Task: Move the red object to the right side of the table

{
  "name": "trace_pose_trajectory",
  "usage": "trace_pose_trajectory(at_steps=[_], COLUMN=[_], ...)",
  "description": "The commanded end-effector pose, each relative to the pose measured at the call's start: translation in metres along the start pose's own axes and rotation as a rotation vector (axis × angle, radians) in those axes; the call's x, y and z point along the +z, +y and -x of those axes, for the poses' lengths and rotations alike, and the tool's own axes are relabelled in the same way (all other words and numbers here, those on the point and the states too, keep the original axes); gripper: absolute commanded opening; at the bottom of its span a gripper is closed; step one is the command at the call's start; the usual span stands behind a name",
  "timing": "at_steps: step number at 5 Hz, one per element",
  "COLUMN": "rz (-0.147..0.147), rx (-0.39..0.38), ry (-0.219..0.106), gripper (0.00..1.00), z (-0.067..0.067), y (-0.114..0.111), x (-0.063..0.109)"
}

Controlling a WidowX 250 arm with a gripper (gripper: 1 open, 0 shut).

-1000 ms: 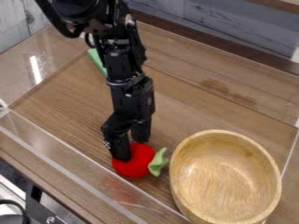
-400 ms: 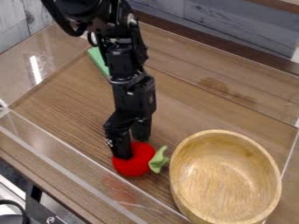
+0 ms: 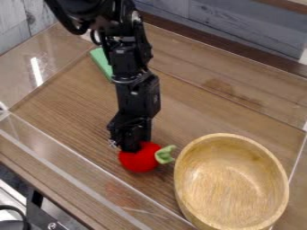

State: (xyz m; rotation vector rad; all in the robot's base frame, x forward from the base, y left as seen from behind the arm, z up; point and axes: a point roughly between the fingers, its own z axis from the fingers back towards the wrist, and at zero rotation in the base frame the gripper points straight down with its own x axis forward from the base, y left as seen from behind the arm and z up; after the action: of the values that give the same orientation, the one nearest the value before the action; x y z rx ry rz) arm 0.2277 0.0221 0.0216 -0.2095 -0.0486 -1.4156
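- 1 black robot arm reaches steeply down over the table (image 3: pixel 228 85), a brown wood-grain top w/ low clear acrylic walls, prob. there to keep things from rolling off.
- Gripper (image 3: pixel 129 144) sits right on top of the red object (image 3: pixel 139 159); fingers look drawn in against it, apparently pinching it, though the exact contact is hidden by the arm.
- Red object: small, round, matte toy fruit w/ a pale-green leafy stem pointing toward the bowl. It lies near the front wall, just beside the bowl.
- Bowl (image 3: pixel 232 184): round, light wood, smooth, empty inside.
- Green block (image 3: pixel 99 59): flat, mostly hidden behind the arm.
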Motion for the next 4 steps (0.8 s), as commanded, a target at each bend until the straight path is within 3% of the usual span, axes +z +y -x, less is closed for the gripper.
trace_pose_trajectory(at_steps=[1,3,4], rz=[-0.053,-0.108,-0.142], rx=[0.039,0.152,0.245], ry=[0.005,-0.002,-0.012], gripper=[0.00,0.00,0.00], z=[-0.004,-0.010,-0.020], y=[0.009,0.020,0.032], x=[0.018,0.049,0.061])
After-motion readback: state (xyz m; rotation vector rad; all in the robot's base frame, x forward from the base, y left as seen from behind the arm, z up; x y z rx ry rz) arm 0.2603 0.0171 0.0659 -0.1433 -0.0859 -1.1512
